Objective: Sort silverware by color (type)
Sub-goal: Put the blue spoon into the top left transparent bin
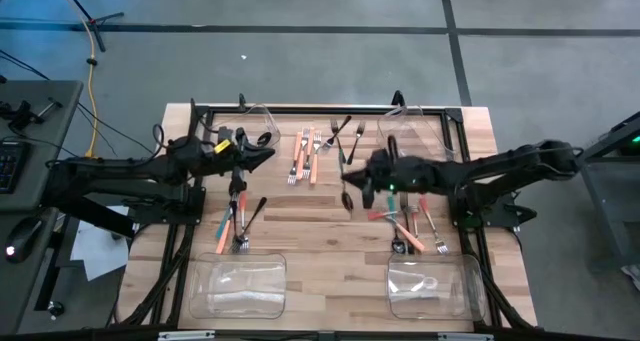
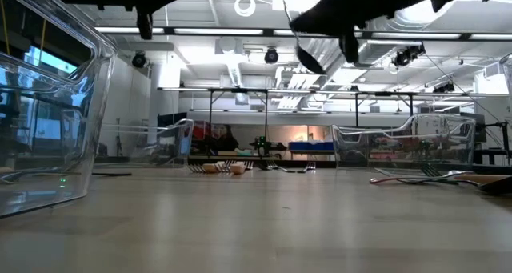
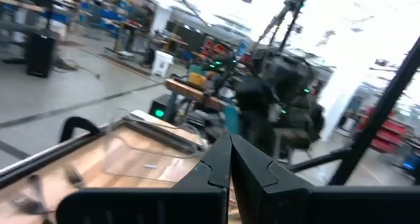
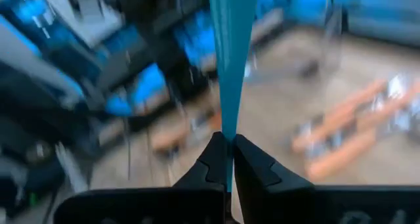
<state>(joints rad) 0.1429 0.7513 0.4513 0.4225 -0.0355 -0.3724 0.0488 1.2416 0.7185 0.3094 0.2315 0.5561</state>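
Silverware lies in groups on the wooden table: orange-handled forks [image 1: 305, 157] at the far middle, black forks [image 1: 342, 131] beside them, orange and teal pieces [image 1: 232, 226] at the near left, and red-orange and teal pieces [image 1: 402, 223] at the near right. My right gripper [image 1: 352, 177] is over the table's middle, shut on a teal-handled spoon [image 4: 230, 60]. The spoon's bowl [image 2: 310, 58] hangs in the air. My left gripper [image 1: 270, 153] is shut and holds nothing, raised near the far left bin. My right gripper pinches the spoon's teal handle [image 4: 230, 129] between its two fingers. It comes roughly level from the table's right side. The handle runs on past the fingertips. The spoon is lifted clear of the table, its bowl lower than the hold.
Clear plastic bins stand at the four corners: near left [image 1: 238, 286], near right [image 1: 436, 287], far left [image 1: 256, 117] and far right [image 1: 416, 127]. Bare wood [image 1: 320, 251] lies between the two near bins.
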